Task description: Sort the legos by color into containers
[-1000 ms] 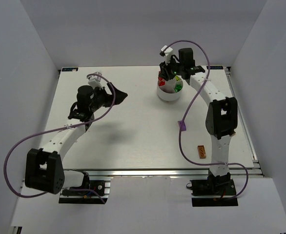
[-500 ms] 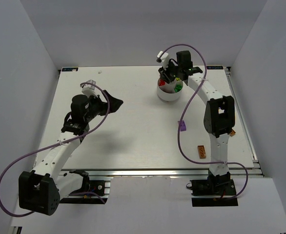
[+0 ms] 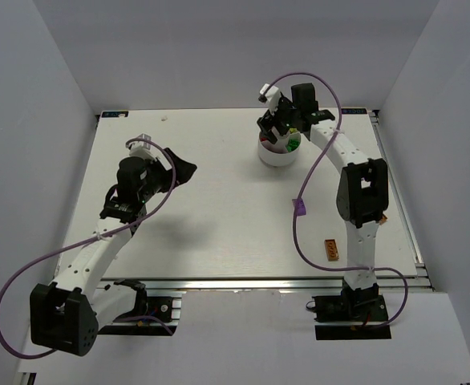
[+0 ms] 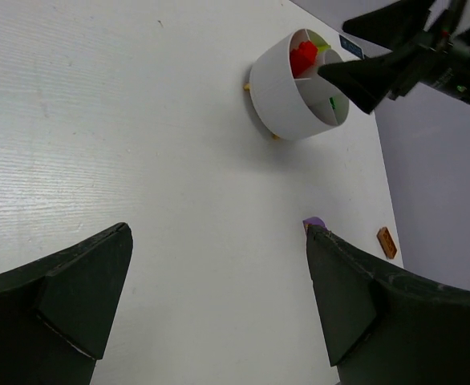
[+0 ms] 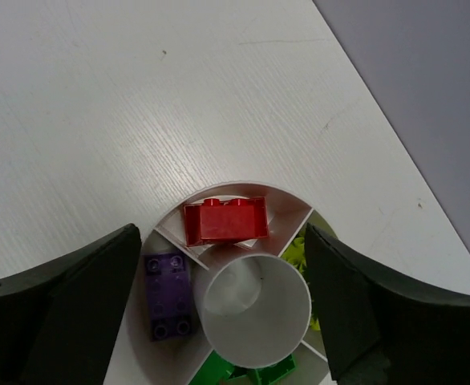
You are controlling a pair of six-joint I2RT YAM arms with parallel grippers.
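Plastic this hard and light likely slips unless pinched across flat sides, so the purple brick (image 3: 301, 207) suits my right gripper (image 5: 223, 237), gaping empty above the dish (image 4: 279, 100).

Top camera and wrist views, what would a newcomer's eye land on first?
The round white dish at the far side of the table stands out. Its wedges hold a red brick and green bricks, and the right claw hangs open just above it. Next come a loose purple brick and an orange brick, lying on the table beside the right arm.
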